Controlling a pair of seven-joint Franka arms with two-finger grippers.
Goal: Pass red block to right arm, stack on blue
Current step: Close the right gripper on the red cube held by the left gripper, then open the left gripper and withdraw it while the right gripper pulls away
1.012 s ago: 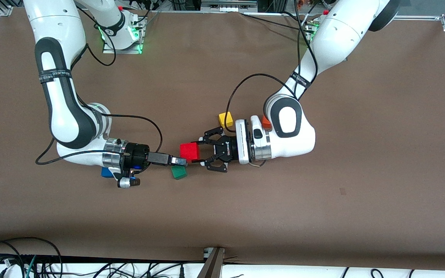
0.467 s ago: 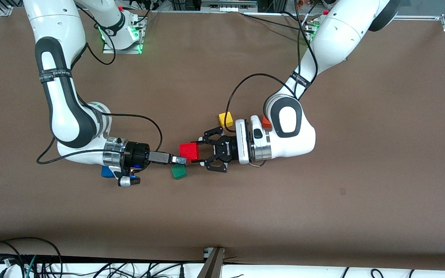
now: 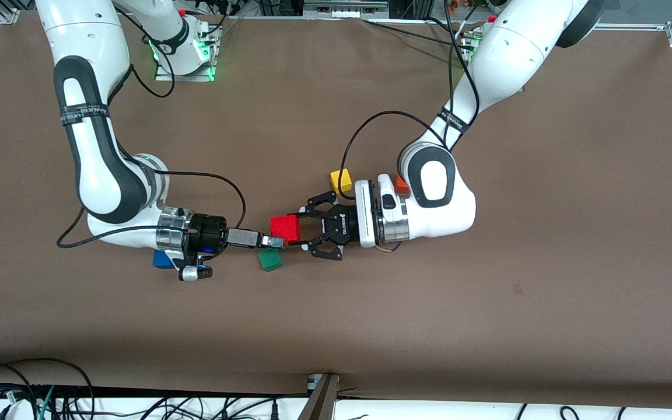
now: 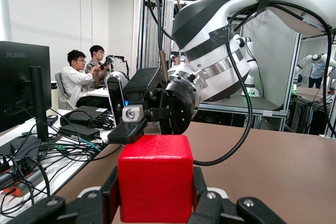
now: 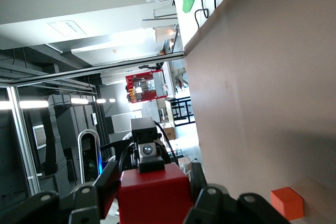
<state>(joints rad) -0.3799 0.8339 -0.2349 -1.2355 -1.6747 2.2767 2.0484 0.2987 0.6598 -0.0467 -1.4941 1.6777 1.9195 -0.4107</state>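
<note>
The bench (image 3: 546,262) is covered in plain brown material, flat and unmarked apart from one small dark speck (image 3: 517,288) toward the left arm's end. Aluminium framing runs along its edges, and loose black cables (image 3: 21,396) lie below the edge nearest the front camera.

The red block (image 3: 286,228) is held in the air over the middle of the bench, above and just beside the green cube (image 3: 270,260). The left gripper (image 3: 300,228), a black open-linkage unit, pinches it from the left arm's side, jaws pressed on two opposing faces. The right gripper (image 3: 275,241), slim and black, meets the block from the right arm's side; its jaws are closing in on the block, one finger lying on the upper face in the left wrist view.

The blue cube (image 3: 161,260) rests on the bench, largely hidden under the right arm's wrist. The yellow cube (image 3: 340,180) and the orange cube (image 3: 401,185) sit farther from the front camera, beside the left arm's wrist.

The left wrist view shows a laboratory: two seated people (image 4: 79,80), a dark monitor (image 4: 23,85), and further white robot arms (image 4: 315,69).
</note>
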